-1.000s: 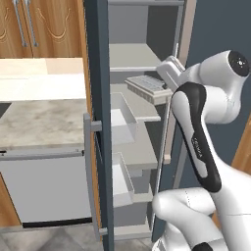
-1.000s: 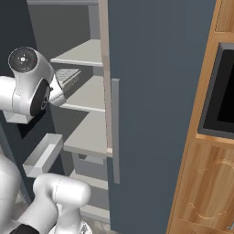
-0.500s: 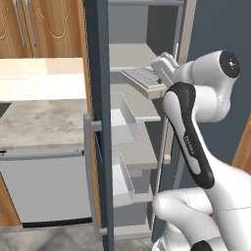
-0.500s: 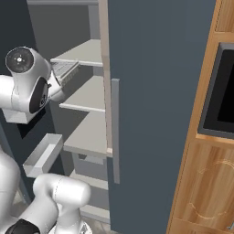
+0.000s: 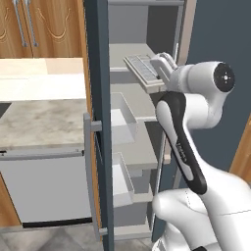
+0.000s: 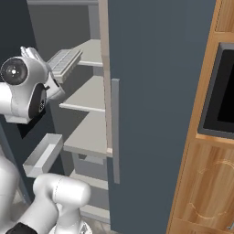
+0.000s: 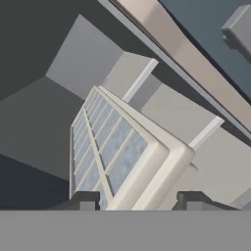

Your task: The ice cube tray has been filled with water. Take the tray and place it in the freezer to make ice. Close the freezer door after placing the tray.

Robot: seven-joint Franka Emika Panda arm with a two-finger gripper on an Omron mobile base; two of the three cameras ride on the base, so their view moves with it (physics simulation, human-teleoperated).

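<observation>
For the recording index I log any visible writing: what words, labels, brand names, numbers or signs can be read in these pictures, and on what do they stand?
"FRANKA", on the black stripe of the robot arm: no other readable text, label, brand, number or sign on anything in these pictures.
The ice cube tray held by the gripper: plain grid, no marking.
The freezer door, the shelves, and the wooden cabinets: bare.

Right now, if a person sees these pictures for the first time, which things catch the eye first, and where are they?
The white arm reaches into the open freezer, its tool shut on the ice cube tray at an upper shelf. The tray is tilted, not yet resting flat. The freezer door stands open on the left, edge toward the camera.
</observation>
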